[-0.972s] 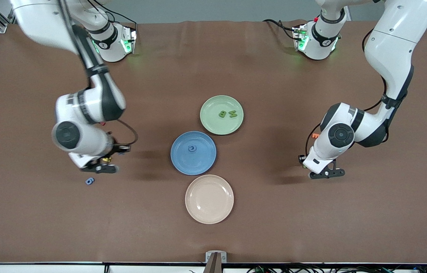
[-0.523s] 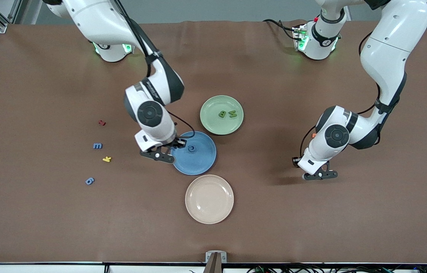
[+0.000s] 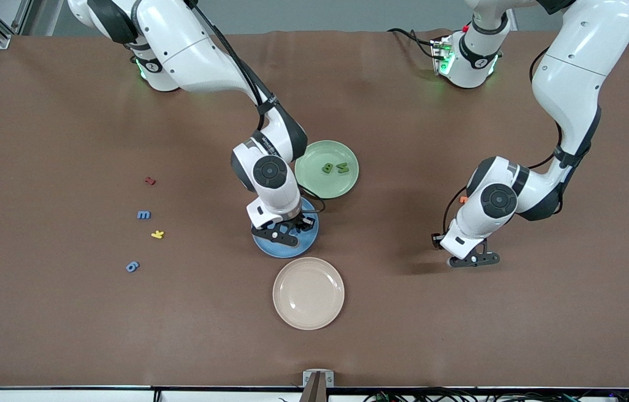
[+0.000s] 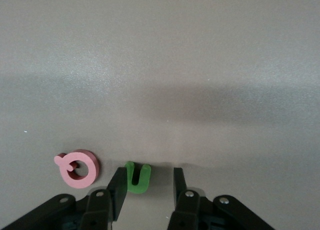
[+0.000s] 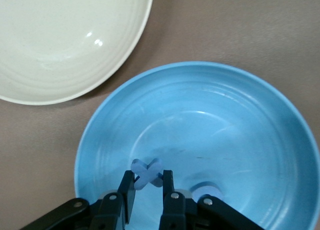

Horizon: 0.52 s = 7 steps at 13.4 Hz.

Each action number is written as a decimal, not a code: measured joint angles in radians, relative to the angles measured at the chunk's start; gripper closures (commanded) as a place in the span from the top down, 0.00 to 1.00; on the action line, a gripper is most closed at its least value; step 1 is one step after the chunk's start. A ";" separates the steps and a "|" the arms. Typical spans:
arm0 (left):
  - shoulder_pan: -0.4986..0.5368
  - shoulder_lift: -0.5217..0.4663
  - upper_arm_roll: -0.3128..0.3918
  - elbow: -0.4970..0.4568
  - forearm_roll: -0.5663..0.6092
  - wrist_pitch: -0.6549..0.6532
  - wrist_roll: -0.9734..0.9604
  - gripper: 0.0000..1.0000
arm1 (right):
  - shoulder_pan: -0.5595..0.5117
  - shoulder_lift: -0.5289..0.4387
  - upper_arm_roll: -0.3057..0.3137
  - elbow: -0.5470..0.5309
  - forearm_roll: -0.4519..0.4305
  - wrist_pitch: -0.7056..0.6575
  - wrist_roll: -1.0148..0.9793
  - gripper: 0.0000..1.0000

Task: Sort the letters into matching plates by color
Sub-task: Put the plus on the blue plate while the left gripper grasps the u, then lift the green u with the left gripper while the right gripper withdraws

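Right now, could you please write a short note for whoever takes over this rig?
Right gripper: over the blue plate, fingers shut on a blue +; not yet released.
Left gripper: low at the table toward the left arm's end, fingers open around a green u, beside a pink letter.
Done: green B and N lie in the green plate; another blue letter lies in the blue plate.
Left: drop the +; plate the u; fetch blue m and 6 toward the right arm's end. Red and yellow letters stay.
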 measured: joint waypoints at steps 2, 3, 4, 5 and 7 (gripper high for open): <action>0.006 0.000 0.001 0.000 0.000 -0.003 0.023 0.45 | 0.000 0.005 -0.002 0.009 0.011 0.001 0.000 1.00; 0.012 0.000 0.001 0.000 0.000 -0.004 0.035 0.45 | -0.001 0.005 -0.002 0.013 0.012 0.001 0.000 1.00; 0.017 0.000 0.001 -0.002 0.000 -0.006 0.046 0.45 | -0.001 0.004 -0.003 0.017 0.012 -0.001 0.000 1.00; 0.021 0.001 0.002 -0.002 0.000 -0.007 0.051 0.45 | -0.001 0.002 -0.002 0.020 0.012 -0.019 -0.001 1.00; 0.024 0.003 0.002 -0.003 0.000 -0.007 0.052 0.45 | -0.002 -0.029 -0.007 0.040 0.011 -0.156 -0.008 1.00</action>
